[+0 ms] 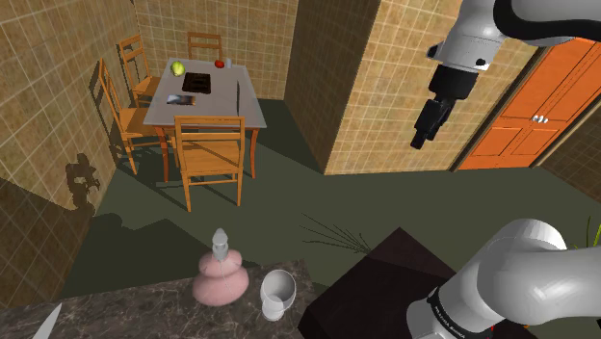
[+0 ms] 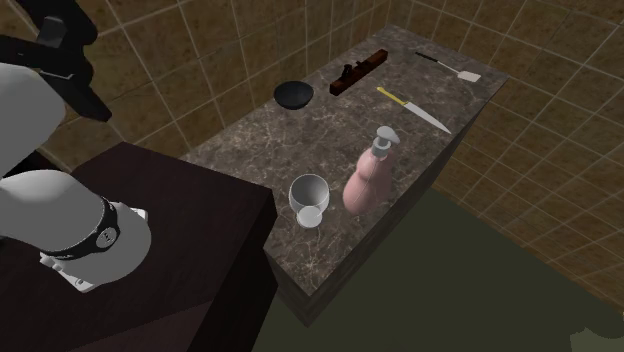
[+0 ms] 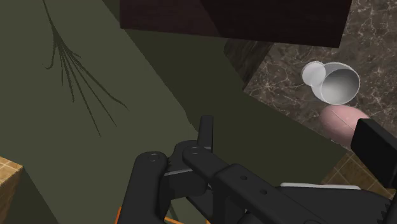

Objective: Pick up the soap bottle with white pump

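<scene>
In the wrist view the bottle [image 3: 342,121] is partly covered by a finger [image 3: 378,149]. In the shoulder view the knife [image 1: 48,324] is cut by the bottom edge.

A cup [image 2: 309,200] stands just beside the soap bottle [image 2: 368,180], toward the stand. Above the bottle and on its other sides, the counter [image 2: 255,140] lies open.

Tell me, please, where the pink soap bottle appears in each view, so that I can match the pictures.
Shoulder view: the soap bottle stands low and left of middle, on the counter.
Second exterior view: the bottle stands right of middle, near the counter's edge.
Wrist view: its pink body shows next to the cup.
Shared landmark: the white cup right beside it.
</scene>
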### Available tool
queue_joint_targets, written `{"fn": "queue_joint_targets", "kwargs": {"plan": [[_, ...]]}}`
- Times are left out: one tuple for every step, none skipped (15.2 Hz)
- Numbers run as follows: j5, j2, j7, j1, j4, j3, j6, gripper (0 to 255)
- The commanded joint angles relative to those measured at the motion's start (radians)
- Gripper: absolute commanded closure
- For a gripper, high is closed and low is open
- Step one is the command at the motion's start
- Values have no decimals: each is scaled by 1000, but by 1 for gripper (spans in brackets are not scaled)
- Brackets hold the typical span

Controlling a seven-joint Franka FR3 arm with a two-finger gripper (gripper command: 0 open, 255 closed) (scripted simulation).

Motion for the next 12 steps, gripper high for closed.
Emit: {"fn": "queue_joint_targets", "kwargs": {"plan": [[0,0,0,0,0,0,0,0],[13,9,16,7,-14,17,24,0],[25,20,33,14,-26,34,47,0],[37,32,49,21,-37,52,72,0],[49,46,64,28,-47,69,96,0],[61,60,80,35,-56,86,120,0],[72,76,95,43,-63,103,145,0],[83,94,111,50,-69,120,170,0],[93,112,126,57,-74,138,195,0],[103,132,141,64,-78,155,220,0],[112,153,156,71,-81,172,246,0],[121,176,171,77,-82,189,271,0]]}}
